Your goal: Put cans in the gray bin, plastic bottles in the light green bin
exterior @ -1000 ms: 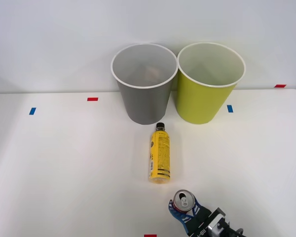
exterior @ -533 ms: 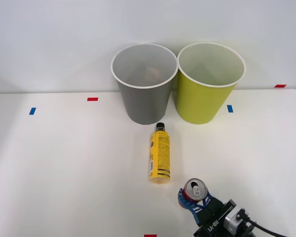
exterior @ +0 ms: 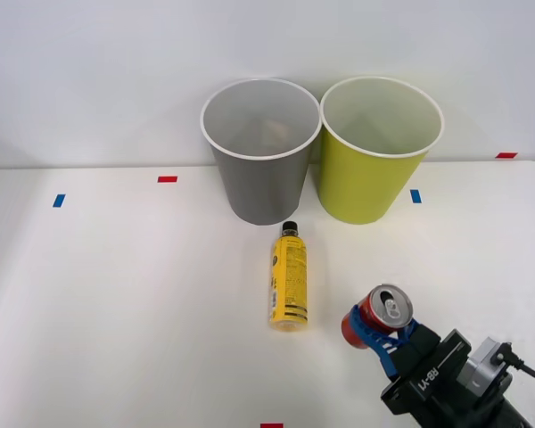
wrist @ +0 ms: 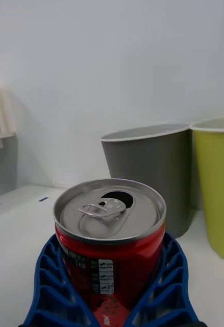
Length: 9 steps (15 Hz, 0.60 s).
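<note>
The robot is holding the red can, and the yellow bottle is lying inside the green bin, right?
Not quite. The slim yellow-labelled plastic bottle lies on the white table, before the bins, as the front view shows. The blue fingers do hold the small red can.

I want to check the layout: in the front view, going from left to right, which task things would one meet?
Gray bin → bottle → can, held in the gripper. The green bin overlaps them in position, so I leave it out.
</note>
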Each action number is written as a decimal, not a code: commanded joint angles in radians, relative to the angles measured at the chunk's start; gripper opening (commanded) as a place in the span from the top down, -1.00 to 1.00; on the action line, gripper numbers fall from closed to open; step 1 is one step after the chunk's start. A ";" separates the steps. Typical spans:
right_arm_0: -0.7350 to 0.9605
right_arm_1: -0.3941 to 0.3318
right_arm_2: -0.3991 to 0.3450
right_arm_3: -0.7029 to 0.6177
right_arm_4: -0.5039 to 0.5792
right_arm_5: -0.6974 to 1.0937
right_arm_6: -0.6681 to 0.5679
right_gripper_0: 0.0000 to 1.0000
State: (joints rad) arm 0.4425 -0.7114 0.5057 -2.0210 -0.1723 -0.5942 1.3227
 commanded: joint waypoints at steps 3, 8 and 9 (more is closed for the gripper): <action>-0.122 0.013 -0.015 -0.028 -0.096 0.025 0.000 1.00; -0.320 0.076 -0.015 -0.042 -0.150 0.212 -0.003 1.00; -0.366 0.099 -0.013 -0.042 -0.164 0.261 -0.003 1.00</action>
State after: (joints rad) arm 0.1224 -0.6399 0.4910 -2.0628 -0.3165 -0.3814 1.3195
